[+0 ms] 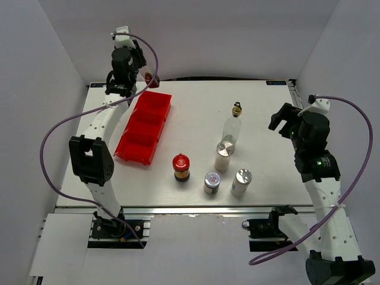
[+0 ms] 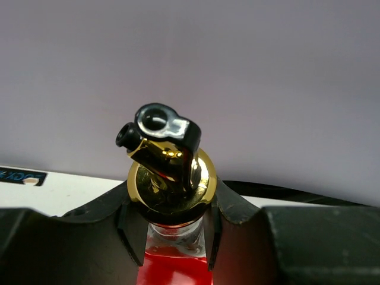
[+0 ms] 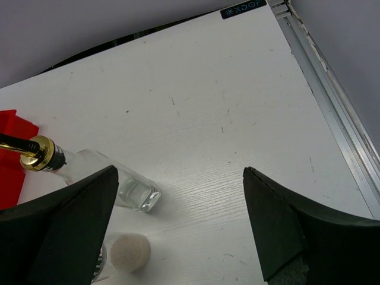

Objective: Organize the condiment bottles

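Gold-spouted cruet (image 2: 169,178) is clamped at the neck in the left tool (image 2: 172,228), upper left of the top view, by the red tray's (image 1: 145,127) far end. The right tool (image 3: 180,178) hangs at right, fingers apart. A second cruet (image 1: 233,127), shakers (image 1: 223,155) and jars (image 1: 180,167) stand mid-surface (image 1: 196,107).

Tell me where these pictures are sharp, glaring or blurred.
Top view: even light, sharp, a silver shaker cap shines. Left wrist view: the cruet's gold spout crisp with mirror glints, gripping fingers nearly black. Right wrist view: table sharp, near fingers soft dark shapes.
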{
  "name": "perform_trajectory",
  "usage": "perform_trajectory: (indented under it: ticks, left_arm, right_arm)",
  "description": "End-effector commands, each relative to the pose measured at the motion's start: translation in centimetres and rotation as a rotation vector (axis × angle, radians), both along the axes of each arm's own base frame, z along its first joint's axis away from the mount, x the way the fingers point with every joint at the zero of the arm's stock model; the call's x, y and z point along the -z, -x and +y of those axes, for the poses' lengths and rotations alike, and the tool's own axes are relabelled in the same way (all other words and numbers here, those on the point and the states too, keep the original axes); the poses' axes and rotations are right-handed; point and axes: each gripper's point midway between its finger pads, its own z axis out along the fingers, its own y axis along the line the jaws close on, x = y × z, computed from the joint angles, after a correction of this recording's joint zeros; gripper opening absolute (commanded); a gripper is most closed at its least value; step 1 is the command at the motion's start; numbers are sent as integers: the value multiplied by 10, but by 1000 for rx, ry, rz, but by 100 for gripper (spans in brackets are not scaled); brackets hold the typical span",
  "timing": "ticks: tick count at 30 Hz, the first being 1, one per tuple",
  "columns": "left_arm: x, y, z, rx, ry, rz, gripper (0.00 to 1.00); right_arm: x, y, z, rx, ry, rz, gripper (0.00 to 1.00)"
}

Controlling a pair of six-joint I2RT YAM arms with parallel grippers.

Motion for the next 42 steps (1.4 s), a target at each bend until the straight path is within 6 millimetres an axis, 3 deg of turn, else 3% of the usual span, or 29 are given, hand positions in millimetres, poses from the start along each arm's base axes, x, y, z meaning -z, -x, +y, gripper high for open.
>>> perform_trajectory:
  ticks: [1,4,11,18,26,34,39,42]
  left_arm:
    - [-59,14,-2,42,69,-148,0]
    - [-54,14,1,43,48,-142,0]
    - [-15,4,-6,77,-7,-57,0]
    - [12,3,-10,99,-39,5,0]
    - [30,10,-15,132,-25,36,0]
    - [61,8,-22,165,-3,93,0]
    - [78,7,-31,211,-11,128,23]
    - [82,11,-39,264,-20,136,33]
  right_arm:
    - [-2,-1,-9,48,18,-19,89]
    - [-1,-2,-13,66,32,-26,89]
    - [2,-3,-18,88,50,-13,89]
    - [4,-4,-19,88,62,-6,89]
    - [6,-6,-19,88,65,1,89]
    - [-2,-5,3,-51,67,-41,89]
    - [-17,1,20,-159,63,-158,89]
    - [-18,2,17,-143,66,-159,89]
